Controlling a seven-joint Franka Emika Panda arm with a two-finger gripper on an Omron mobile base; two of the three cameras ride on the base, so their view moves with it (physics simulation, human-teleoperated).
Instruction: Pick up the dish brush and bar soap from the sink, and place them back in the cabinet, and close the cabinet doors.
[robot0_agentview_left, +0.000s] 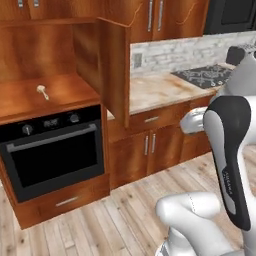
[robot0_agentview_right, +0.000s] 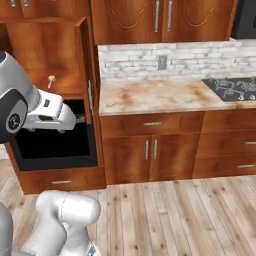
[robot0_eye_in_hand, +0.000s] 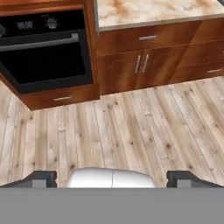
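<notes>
The dish brush (robot0_agentview_left: 42, 91) (robot0_agentview_right: 50, 80), cream head and thin handle, lies on the shelf of the open cabinet (robot0_agentview_left: 30, 102) (robot0_agentview_right: 45, 55) above the black oven. The cabinet's right door (robot0_agentview_left: 115, 70) (robot0_agentview_right: 86, 65) stands swung out, edge toward me. My gripper (robot0_eye_in_hand: 113, 179) is open and empty, its fingertips (robot0_eye_in_hand: 41, 178) far apart, and it looks down at the wooden floor in front of the oven. It hangs out in front of the shelf. The sink and the bar soap are out of view.
A black oven (robot0_agentview_left: 50, 150) (robot0_eye_in_hand: 43, 52) with a drawer beneath sits under the shelf. To the right runs a tan marble counter (robot0_agentview_left: 160, 90) (robot0_agentview_right: 155, 95) with a cooktop (robot0_agentview_left: 205, 75) (robot0_agentview_right: 232, 89) over lower cabinets. Open wooden floor (robot0_eye_in_hand: 122, 131) lies before them.
</notes>
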